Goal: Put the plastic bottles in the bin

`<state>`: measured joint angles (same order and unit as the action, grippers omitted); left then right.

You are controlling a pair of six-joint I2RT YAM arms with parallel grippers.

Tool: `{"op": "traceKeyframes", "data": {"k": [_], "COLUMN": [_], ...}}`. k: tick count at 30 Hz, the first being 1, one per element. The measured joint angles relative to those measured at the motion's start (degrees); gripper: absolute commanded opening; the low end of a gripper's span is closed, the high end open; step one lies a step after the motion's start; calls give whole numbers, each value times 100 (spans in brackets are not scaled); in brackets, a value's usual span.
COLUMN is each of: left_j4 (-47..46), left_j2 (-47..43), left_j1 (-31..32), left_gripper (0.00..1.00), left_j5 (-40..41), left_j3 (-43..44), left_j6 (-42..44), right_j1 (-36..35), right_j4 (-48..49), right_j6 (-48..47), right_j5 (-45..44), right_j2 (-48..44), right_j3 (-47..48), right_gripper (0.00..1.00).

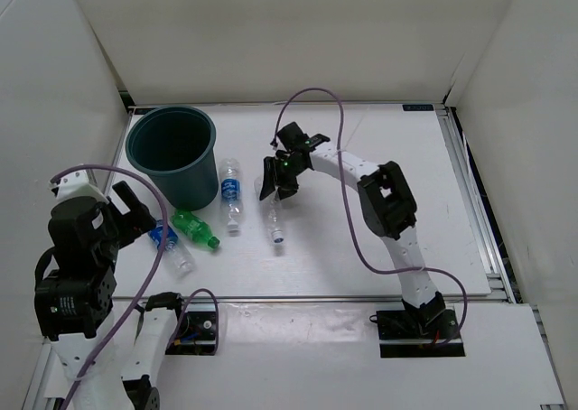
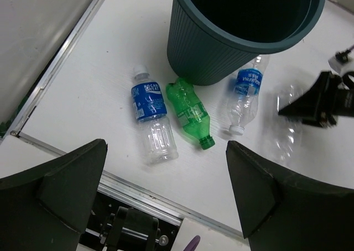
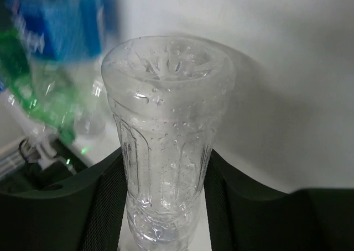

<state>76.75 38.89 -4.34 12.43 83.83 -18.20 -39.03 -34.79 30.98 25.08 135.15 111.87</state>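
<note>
**Clear bottle [image 1: 274, 216] gripped at its base end, bin off to the left**

The clear bottle is pinched between the fingers of the right gripper [image 1: 276, 186], which are closed narrowly against its ribbed sides. Its long axis is laid near-to-far, with the cap toward the near edge. The bin [image 1: 191, 186] is found to the left of this claw and slightly farther back, beyond a blue-labelled bottle [image 1: 232, 193]. The left gripper [image 1: 133, 209] is spread wide beside a green bottle [image 1: 195, 228], so the leftward carry is judged to be the right arm's.
</note>
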Motion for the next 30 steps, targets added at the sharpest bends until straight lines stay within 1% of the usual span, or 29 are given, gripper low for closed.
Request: {"op": "traceKeyframes", "data": {"k": [1,3,4,5,7,9,10,12,14,15,19,21,25,29,30], "left_j4": [-17,-92,-133,-181,-286,-391,-426,-466,-424,-385,-223,-153,-13,-2,0], "left_j2": [-15,-85,-151,-214,-393,-612,-715,-848,-872,-837,-520,-275,236,614,688], "left_j1": [0,2,2,2,2,4,4,4,20,37,46,94,439,636,651], "left_gripper": [100,100,100,100,100,100,100,100,100,100,100,100,100,100,100], "left_j5": [35,76,101,131,208,310,352,407,452,463,461,474,603,835,890], "left_j3": [20,35,35,35,33,-2,-31,-79,-96,-94,-92,-79,87,398,437], "left_j6": [4,15,15,17,-31,-144,-225,-348,-509,-579,-719,-739,-713,-560,-520], "right_j1": [0,-17,-33,-50,-122,-219,-264,-339,-415,-448,-490,-529,-612,-656,-673], "right_j4": [-90,-284,-367,-455,-590,-540,-448,81,627,957,1910,2330,3018,3464,3560], "right_j6": [11,63,129,199,352,522,608,706,774,793,782,728,629,494,450], "right_j5": [28,76,87,98,122,72,46,7,-92,-214,-601,-887,-1419,-1714,-1757], "right_j2": [-249,-787,-1029,-1300,-1620,-1801,-1840,-1941,-1989,-1902,-1438,-1113,-372,129,197], "right_j3": [-267,-566,-573,-461,219,1097,1578,2214,2599,2881,3265,3268,3268,3265,3265], "right_gripper": [39,35,30,30,29,33,33,33,32,31,31,31,29,29,30]}}
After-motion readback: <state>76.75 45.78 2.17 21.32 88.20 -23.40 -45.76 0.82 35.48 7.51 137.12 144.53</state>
